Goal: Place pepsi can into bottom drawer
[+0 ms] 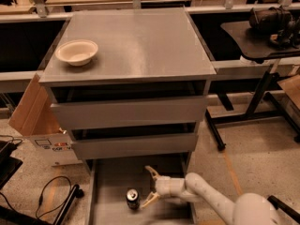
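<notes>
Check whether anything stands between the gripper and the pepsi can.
Nothing visible does. The open gripper hangs close beside the can, which stands upright on the floor of the bottom drawer.

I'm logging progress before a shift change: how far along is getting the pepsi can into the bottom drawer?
Looks done: the bottom drawer is open and the pepsi can stands upright on its floor. In hand: nothing. The hand is open just right of the can, with its lower finger close to it. Left: probably only to draw the arm clear of the drawer.
</notes>
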Motion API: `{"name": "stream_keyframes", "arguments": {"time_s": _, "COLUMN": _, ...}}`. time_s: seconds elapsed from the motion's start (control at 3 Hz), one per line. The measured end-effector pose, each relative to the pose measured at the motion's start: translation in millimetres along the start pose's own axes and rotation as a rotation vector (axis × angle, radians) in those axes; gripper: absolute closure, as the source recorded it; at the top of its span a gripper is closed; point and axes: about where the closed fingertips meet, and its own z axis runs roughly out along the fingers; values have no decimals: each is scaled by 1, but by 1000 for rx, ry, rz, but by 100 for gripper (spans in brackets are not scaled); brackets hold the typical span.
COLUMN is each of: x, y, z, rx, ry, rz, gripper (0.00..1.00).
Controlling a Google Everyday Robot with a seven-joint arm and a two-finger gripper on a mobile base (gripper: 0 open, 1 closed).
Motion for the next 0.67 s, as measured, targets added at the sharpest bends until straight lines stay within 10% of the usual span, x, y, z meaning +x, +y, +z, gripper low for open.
{"name": "stream_keyframes", "arguments": {"time_s": 0.67, "x": -111, "y": -52, "z": -168, "rx": 355, "ry": 287, "rz": -187, "gripper": 0}}
